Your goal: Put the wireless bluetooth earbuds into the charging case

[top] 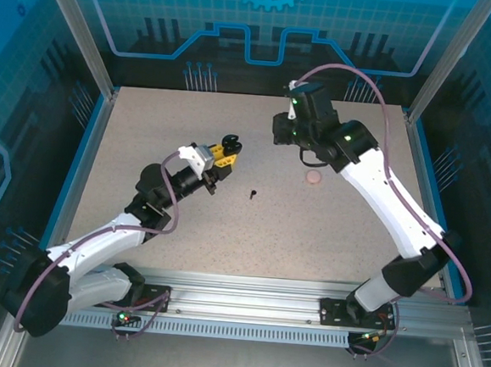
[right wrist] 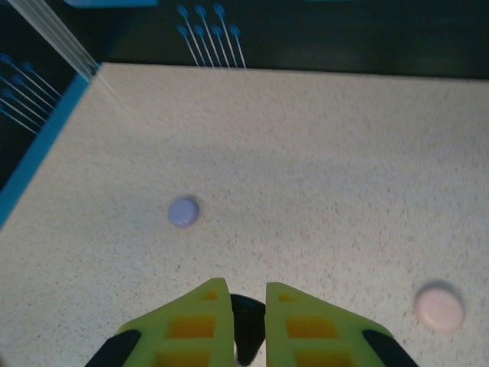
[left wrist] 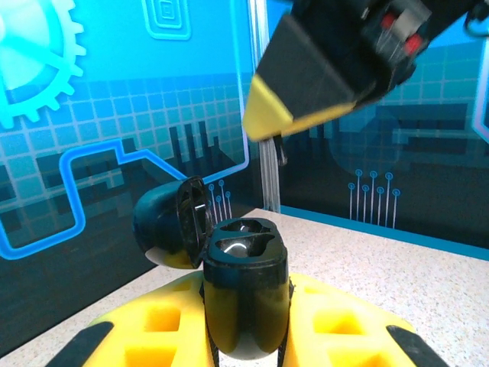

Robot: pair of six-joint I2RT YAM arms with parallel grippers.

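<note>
Left gripper (left wrist: 244, 336) is clamped on the open black case (left wrist: 243, 252). Right gripper (right wrist: 247, 302), near it, pinches a small black item, probably an earbud (right wrist: 246, 336); insertion pending. Second earbud (top: 252, 193) lies on the table (top: 224, 233). Lilac case (right wrist: 183, 212) and pink case (right wrist: 439, 307) remain untouched.

The left end effector (left wrist: 244, 325) clamps a black charging case (left wrist: 243, 287) upright between its yellow fingers (left wrist: 164, 325). The case's lid (left wrist: 164, 222) is swung open to the left, baring two wells in the top face. Above and to the right, the right end effector (left wrist: 267, 115) points its yellow-tipped black finger down-left, apart from the case, with a small dark piece (left wrist: 280, 153) just under the tip. Speckled worktop (left wrist: 397, 260) lies behind, backed by blue panels.
</note>
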